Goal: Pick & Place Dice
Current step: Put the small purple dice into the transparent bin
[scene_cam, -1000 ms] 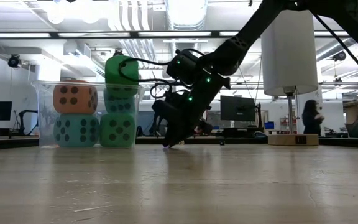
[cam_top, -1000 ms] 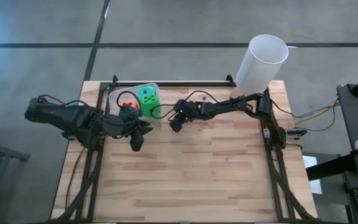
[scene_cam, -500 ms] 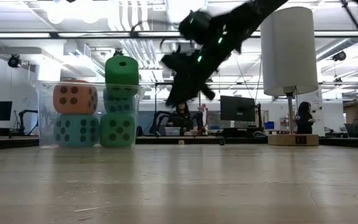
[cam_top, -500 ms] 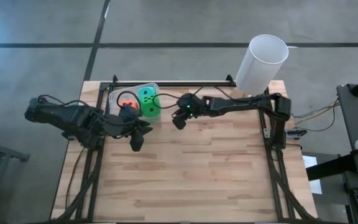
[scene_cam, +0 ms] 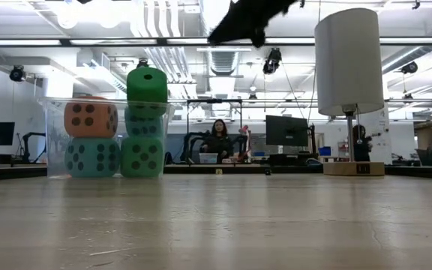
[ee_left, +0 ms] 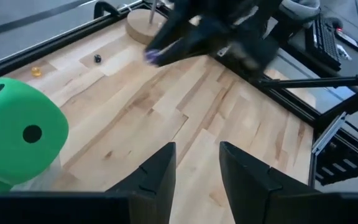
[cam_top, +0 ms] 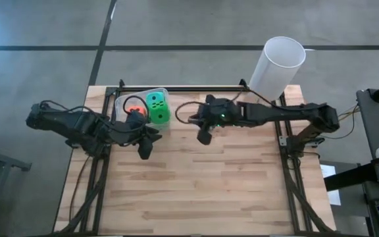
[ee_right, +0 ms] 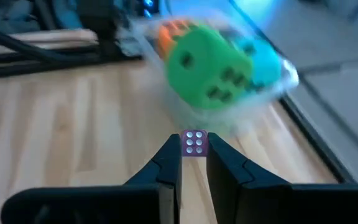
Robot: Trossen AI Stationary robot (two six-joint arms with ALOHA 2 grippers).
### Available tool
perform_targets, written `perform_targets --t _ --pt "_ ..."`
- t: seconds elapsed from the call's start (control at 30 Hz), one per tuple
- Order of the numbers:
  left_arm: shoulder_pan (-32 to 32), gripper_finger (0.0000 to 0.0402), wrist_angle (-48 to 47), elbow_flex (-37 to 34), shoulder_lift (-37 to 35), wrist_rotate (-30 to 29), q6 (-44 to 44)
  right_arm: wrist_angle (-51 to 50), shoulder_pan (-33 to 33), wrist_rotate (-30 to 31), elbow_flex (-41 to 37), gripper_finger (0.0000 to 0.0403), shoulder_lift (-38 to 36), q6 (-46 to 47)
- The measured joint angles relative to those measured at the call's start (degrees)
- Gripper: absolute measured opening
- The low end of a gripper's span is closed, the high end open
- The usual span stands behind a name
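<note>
Left hand (cam_top: 145, 150) | high over bench (cam_top: 209, 191) beside tub (cam_top: 120, 102), fingers apart, empty, unmoved | dice (scene_cam: 147, 85) | stacked in tub, green topmost | right hand (cam_top: 203, 137) | raised since earlier, pulled back from tub, clamped on tiny purple die (ee_right: 195, 143).

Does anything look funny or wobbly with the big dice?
Yes. The top green die sticks up above the rim of the clear tub, perched on the stack of green dice instead of sitting down inside. The right gripper pinches a tiny purple die.
</note>
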Motion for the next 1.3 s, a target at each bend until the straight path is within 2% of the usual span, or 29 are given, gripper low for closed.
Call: perform_targets --t 0.17,0.37,0.67,0.8,0.97,1.3 --pt "0.0 0.0138 0.6 0.0 0.0 1.3 -0.7 0.3 4.7 0.7 0.0 0.0041 -2.6 -3.7" --pt "1.1 0.0166 0.9 0.0 1.2 2.6 -7.1 0.9 7.9 3.4 0.0 0.0042 -2.7 -5.4" --pt "5.0 0.0205 2.9 -0.5 4.2 5.2 -22.5 6.4 9.7 2.9 0.1 0.0042 -2.6 -9.8" --pt "5.2 0.0210 9.4 -0.5 4.8 5.7 -22.5 8.6 10.3 2.5 0.1 0.0043 -2.5 -12.6" --pt "5.2 0.0204 17.9 -0.5 5.3 5.6 -17.7 9.4 10.5 2.5 0.1 0.0043 -2.3 -14.7" --pt "5.3 0.0192 21.0 -0.7 9.5 7.1 -16.0 13.9 10.5 2.3 0.1 0.0043 -2.2 -17.6"
